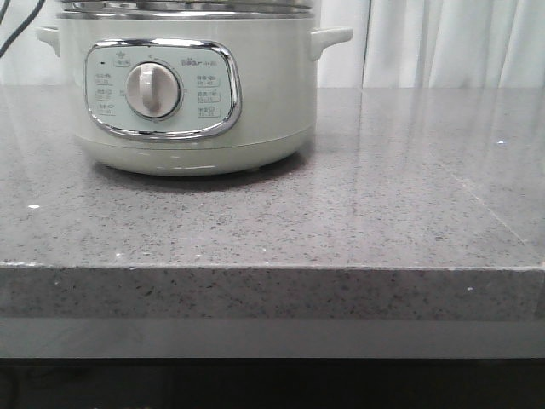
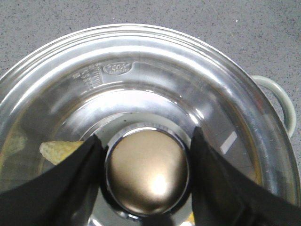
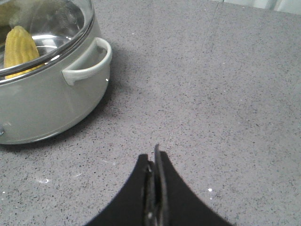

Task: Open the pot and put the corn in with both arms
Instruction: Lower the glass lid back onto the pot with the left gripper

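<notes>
Our left gripper (image 2: 146,175) points straight down, its two black fingers (image 2: 75,183) spread wide apart. Our right gripper (image 3: 154,188) hangs low, angled forward, with its fingers pressed flat together, holding nothing.

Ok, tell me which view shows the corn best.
The right wrist view: the corn shows as a ribbed yellow cob through the glass lid, inside the pot. The left wrist view catches only a pale tip beside the left gripper. The front view shows none of it.
</notes>
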You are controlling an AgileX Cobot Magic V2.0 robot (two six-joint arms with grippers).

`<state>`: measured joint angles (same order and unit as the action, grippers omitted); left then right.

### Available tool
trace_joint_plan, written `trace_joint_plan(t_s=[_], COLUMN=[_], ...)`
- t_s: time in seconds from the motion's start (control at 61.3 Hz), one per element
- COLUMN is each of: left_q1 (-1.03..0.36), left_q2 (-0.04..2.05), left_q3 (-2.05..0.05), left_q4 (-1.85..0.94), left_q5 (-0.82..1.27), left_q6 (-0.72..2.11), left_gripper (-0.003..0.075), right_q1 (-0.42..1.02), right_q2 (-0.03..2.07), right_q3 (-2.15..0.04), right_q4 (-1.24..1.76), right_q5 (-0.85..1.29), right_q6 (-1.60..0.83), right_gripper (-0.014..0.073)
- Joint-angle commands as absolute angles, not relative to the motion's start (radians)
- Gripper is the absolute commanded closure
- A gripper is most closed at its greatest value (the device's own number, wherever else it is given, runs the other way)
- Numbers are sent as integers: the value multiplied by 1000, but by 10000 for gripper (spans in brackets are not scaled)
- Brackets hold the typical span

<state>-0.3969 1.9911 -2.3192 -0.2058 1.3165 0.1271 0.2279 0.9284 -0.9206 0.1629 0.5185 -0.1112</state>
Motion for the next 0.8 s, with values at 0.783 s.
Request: trace_joint_plan(t_s=[0.783], left_q1=[-404], left_q2=[1899], left_q3=[-2359], left_q4=[-248], left_q5=[1258], left_q6=[119], left_gripper=[339], right_q1=[223], right_q2=[911], right_q3=[-947], right_q4=[160], right_q5=[421], right_q6=[-112], right_gripper=[714])
